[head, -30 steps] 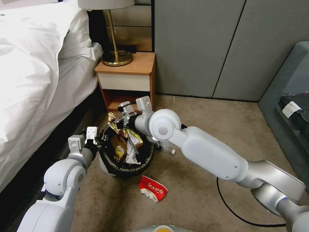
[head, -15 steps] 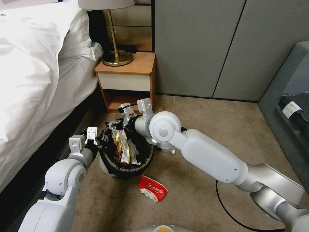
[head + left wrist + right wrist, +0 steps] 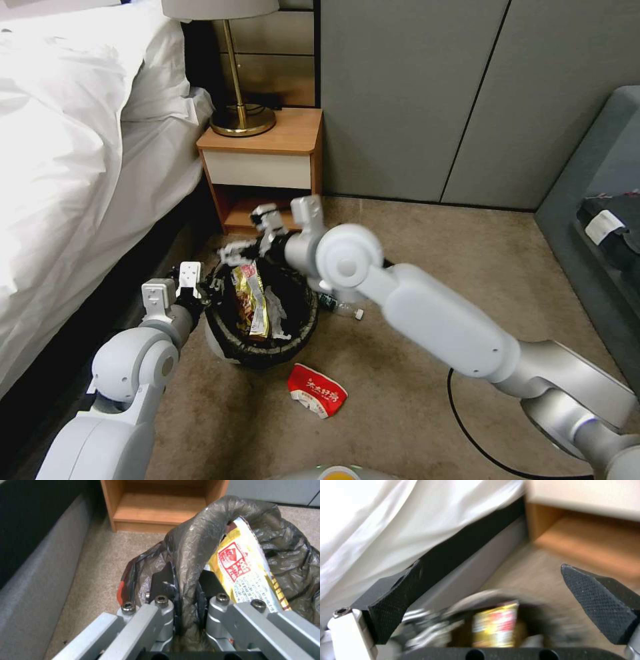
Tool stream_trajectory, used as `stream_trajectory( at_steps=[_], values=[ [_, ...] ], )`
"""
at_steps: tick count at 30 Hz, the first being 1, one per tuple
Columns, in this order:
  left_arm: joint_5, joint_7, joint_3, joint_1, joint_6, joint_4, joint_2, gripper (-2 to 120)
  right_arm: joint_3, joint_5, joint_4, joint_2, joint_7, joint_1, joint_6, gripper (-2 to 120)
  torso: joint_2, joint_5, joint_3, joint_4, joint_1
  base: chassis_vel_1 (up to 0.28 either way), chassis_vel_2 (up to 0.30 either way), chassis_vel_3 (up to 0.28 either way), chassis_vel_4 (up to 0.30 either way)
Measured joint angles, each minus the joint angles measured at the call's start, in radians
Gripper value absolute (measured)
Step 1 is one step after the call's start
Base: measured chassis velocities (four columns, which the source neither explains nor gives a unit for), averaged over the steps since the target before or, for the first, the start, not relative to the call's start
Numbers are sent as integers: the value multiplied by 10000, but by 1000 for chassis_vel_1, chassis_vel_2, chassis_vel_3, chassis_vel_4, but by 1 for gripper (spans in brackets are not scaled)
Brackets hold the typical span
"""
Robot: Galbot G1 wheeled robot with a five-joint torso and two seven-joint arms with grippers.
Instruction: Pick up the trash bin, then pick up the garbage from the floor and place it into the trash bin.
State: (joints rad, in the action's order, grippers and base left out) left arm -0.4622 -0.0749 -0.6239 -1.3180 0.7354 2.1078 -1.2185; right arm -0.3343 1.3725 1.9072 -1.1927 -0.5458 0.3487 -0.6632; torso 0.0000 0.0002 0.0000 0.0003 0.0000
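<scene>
The trash bin (image 3: 257,359) sits on the carpet beside the bed, its dark liner (image 3: 196,542) folded over the rim. My left gripper (image 3: 202,291) (image 3: 186,590) is shut on that liner fold at the rim's near-left side. Inside lies garbage: a yellow snack wrapper (image 3: 251,301) (image 3: 246,577) (image 3: 496,625) and white tissue (image 3: 273,313). My right gripper (image 3: 239,252) (image 3: 491,566) hangs open and empty just above the bin's far rim. On the floor remain a red-and-white packet (image 3: 316,391) and a clear plastic bottle (image 3: 341,308), partly hidden by my right arm.
A wooden nightstand (image 3: 267,167) with a brass lamp (image 3: 241,120) stands just behind the bin. The bed (image 3: 73,167) runs along the left. A grey sofa (image 3: 600,200) is at the right, and a black cable (image 3: 477,433) loops on the carpet under my right arm.
My right gripper let go of the yellow wrapper, which dropped into the bin. The gripper then rose and drew back toward the nightstand. My left arm has not moved.
</scene>
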Motion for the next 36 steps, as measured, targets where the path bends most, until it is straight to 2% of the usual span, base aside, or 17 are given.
stream_trajectory(
  at_steps=[1, 3, 5, 9, 11, 12, 13, 14, 15, 18, 22, 24, 25, 27, 29, 32, 36],
  values=[
    [-19, 1, -18, 13, 0, -9, 32, 5, 427, -323, 295, 613, 54, 156, 72, 100, 0, 0, 0, 0, 0, 0, 0, 0, 0],
    [-30, 1, -27, 25, 0, -16, 51, 5, 644, -498, 431, 886, 93, 274, 115, 100, 0, 0, 0, -4, 1, 0, 0, 0, 0],
    [-109, 2, -62, 68, 0, -24, 126, 5, 1502, -1518, 936, 1952, 399, 924, 413, 100, 0, 2, 0, -7, 0, 0, 0, 0, 0],
    [-129, 3, -83, 99, 0, -33, 133, 5, 2128, -2434, 1221, 2384, 627, 1511, 838, 100, 0, 2, 0, -7, 1, 0, 0, 0, 0],
    [-128, -6, -82, 117, -1, -38, 79, 5, 3397, -4236, 1399, 2666, 1219, 2689, 1846, 100, 1, -2, -1, -2, 0, 0, 0, 0, 0],
    [-128, -6, -82, 117, -1, -38, 79, 5, 3397, -4236, 1399, 2666, 1219, 2689, 1846, 100, 1, -2, -1, -2, 0, 0, 0, 0, 0],
    [-129, -7, -69, 115, 0, -27, 68, 5, 4354, -5614, 1386, 2649, 1627, 3636, 2375, 100, 1, 2, 0, -3, 0, 0, 0, 0, 0],
    [-129, -7, -58, 110, 0, -6, 66, 5, 4909, -6349, 1373, 2574, 1818, 4182, 2620, 100, 1, 2, 0, -3, 0, 0, 0, 0, 0],
    [-129, -7, -58, 110, 0, -6, 66, 5, 4909, -6349, 1373, 2574, 1818, 4182, 2620, 100, 1, 2, 0, -3, 0, 0, 0, 0, 0],
    [-149, -6, -76, 91, -1, 54, 91, 5, 7503, -9262, 1374, 1976, 2981, 6668, 3711, 100, 2, -3, -1, -6, 0, 0, 0, 0, 0],
    [-152, -7, -77, 76, -1, 56, 100, 5, 8251, -10118, 1428, 1578, 3301, 7647, 4128, 100, 1, -2, -1, -6, 0, 0, 0, 0, 0],
    [-138, -9, -54, 67, -1, 51, 48, 5, 9076, -11280, 1610, 566, 3676, 9191, 4806, 100, 1, -9, -1, -3, 0, 0, 0, 0, 0],
    [-138, -9, -54, 67, -1, 51, 48, 5, 9076, -11280, 1610, 566, 3676, 9191, 4806, 100, 1, -9, -1, -3, 0, 0, 0, 0, 0],
    [-118, -5, -39, 54, -1, 37, -20, 5, 9716, -12121, 1711, -640, 3942, 10208, 5481, 100, 1, 6, -1, -5, 0, 0, 0, 0, 0],
    [-113, 1, -33, 37, -1, 23, -22, 5, 10047, -12265, 1815, -1241, 4053, 10726, 5810, 100, 1, -11, -2, -6, -1, 0, 0, 0, 0],
    [-110, 5, -32, 11, -1, 21, 3, 5, 10237, -12327, 1764, -1545, 4126, 11039, 6073, 100, 2, 1, -2, -4, -1, 0, 0, 0, 0],
    [-99, 21, -32, -20, -1, 26, -21, 5, 10346, -12493, 1458, -1520, 4211, 11116, 6323, 100, 1, -1, -1, -2, -1, 0, 0, 0, 0]
  ],
)
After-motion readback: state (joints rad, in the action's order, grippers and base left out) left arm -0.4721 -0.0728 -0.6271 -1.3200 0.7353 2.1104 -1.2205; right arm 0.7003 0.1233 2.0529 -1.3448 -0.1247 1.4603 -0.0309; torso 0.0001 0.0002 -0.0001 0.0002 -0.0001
